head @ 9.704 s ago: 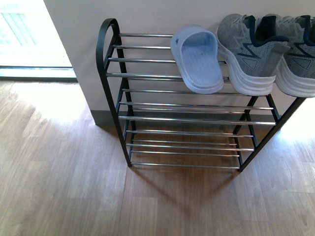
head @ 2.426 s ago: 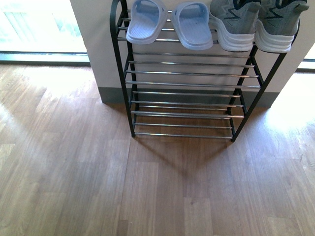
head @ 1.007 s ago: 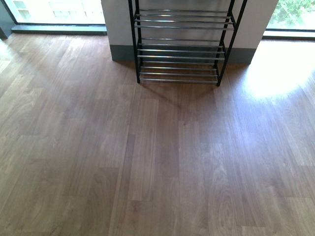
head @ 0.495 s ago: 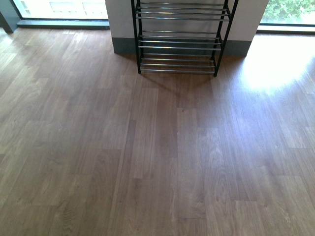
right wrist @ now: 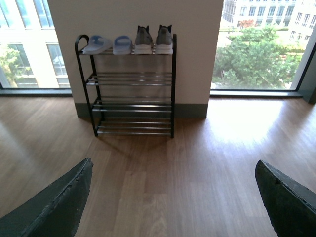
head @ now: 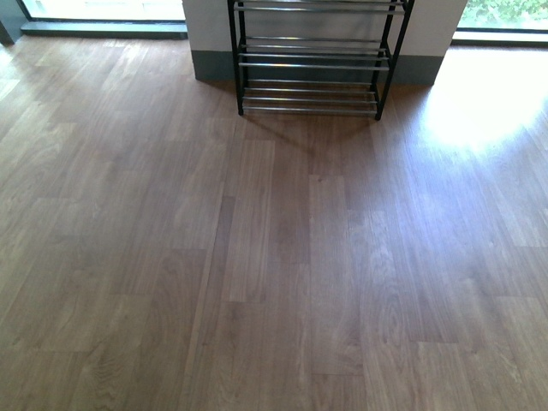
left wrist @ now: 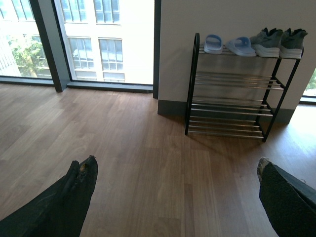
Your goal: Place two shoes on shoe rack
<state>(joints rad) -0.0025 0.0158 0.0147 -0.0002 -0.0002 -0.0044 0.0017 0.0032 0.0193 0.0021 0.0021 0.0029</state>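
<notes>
The black shoe rack [head: 310, 64] stands against the white wall; in the front view only its lower tiers show. Both wrist views take in the whole shoe rack [left wrist: 232, 94] [right wrist: 131, 84]. Two grey sneakers [left wrist: 279, 43] [right wrist: 154, 39] sit side by side on its top tier, at the end away from the slippers. My left gripper [left wrist: 177, 170] hangs open over bare floor, well back from the rack. My right gripper [right wrist: 174, 173] is open too, with nothing between its fingers, also far from the rack.
Two pale blue slippers [left wrist: 228, 44] [right wrist: 108, 44] share the top tier beside the sneakers. The lower tiers hold nothing. Wooden floor [head: 274, 257] stretches between me and the rack. Tall windows [left wrist: 98, 39] [right wrist: 261, 44] flank the wall.
The rack has shrunk and slid toward the top of the front view as the view pulled back from it; its top tier with the shoes has left that view.
</notes>
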